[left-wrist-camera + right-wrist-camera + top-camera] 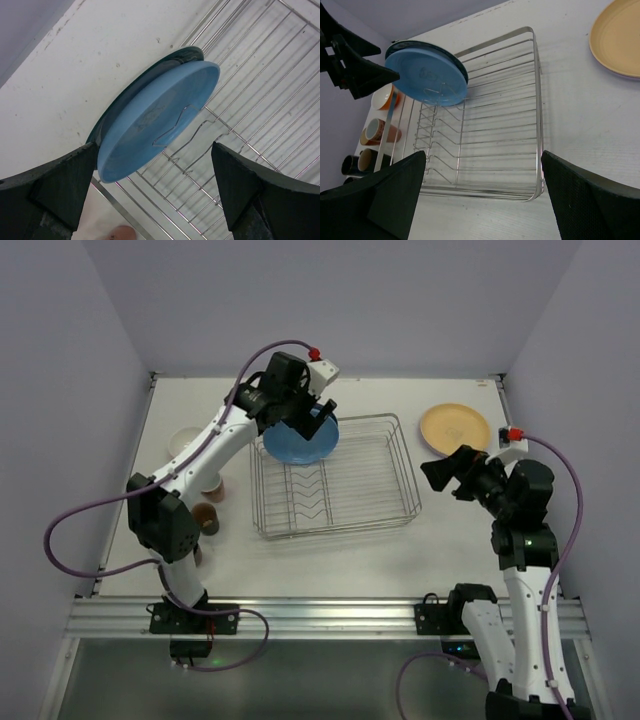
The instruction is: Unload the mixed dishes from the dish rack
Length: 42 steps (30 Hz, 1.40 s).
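My left pincer (154,150), jaws wide apart, hangs just above the round blue plate (150,120) standing upright in the silver wire dish rack (270,65); it looks rigid and slick, so I'd pinch its top rim.

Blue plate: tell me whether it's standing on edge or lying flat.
Standing on edge, tilted: the blue plate leans in the dish rack wire dividers, a darker plate right behind it.

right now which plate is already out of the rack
The yellow plate: it lies flat on the table right of the dish rack, while the blue plate and the dark plate behind it stand on edge inside.
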Each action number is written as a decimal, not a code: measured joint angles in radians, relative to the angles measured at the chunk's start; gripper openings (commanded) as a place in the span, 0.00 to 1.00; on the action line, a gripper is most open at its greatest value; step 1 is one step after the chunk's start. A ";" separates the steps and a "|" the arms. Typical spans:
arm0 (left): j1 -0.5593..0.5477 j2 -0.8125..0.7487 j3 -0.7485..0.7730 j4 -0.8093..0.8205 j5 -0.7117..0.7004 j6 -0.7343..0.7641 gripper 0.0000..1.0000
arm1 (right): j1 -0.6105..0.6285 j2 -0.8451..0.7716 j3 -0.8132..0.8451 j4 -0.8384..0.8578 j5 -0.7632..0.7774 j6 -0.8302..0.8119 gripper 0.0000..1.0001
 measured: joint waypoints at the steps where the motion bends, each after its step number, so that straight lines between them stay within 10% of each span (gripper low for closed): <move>1: 0.000 0.012 0.005 -0.006 0.001 0.004 1.00 | 0.000 -0.001 -0.005 -0.003 -0.008 -0.002 0.99; 28: 0.025 0.120 0.021 -0.020 0.124 0.216 0.86 | 0.000 -0.002 -0.014 0.003 -0.101 -0.017 0.99; 42: 0.026 0.098 -0.149 0.202 0.110 0.407 0.45 | 0.000 0.000 -0.022 0.024 -0.167 -0.016 0.99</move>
